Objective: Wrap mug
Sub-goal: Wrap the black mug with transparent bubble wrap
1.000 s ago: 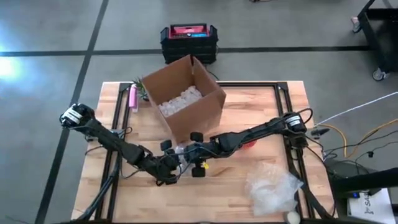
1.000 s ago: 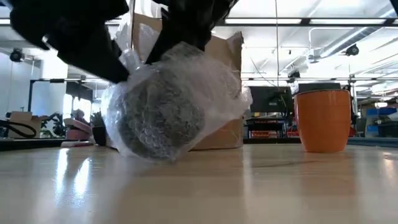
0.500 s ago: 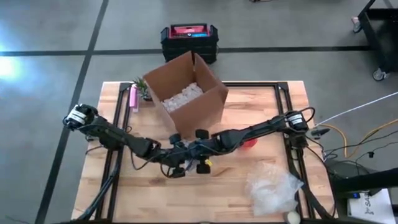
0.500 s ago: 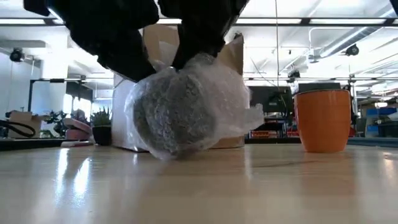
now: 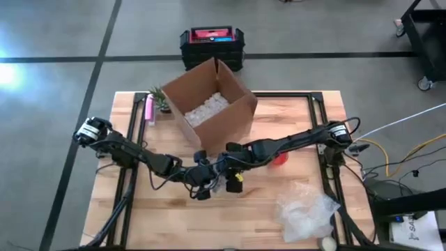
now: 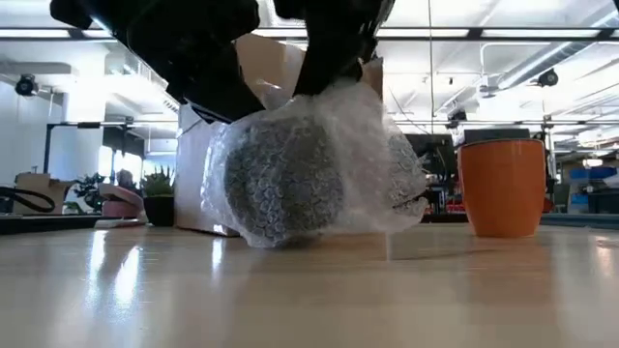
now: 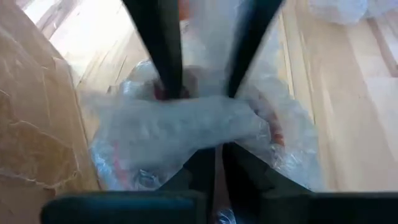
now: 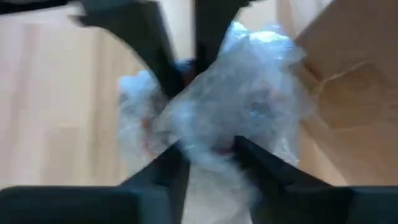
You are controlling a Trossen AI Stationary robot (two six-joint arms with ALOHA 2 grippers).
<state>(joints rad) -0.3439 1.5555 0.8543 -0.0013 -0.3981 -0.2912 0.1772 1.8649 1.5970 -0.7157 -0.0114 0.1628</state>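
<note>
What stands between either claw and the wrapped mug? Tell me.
Nothing visible. The left claw is already closed on the bubble wrap around the mug and the right claw is open over it, just in front of the cardboard box.

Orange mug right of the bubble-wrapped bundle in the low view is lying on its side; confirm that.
Not so. The low view shows the orange mug standing upright on the table, apart from the bubble-wrapped bundle, which only the left gripper grips from above.
</note>
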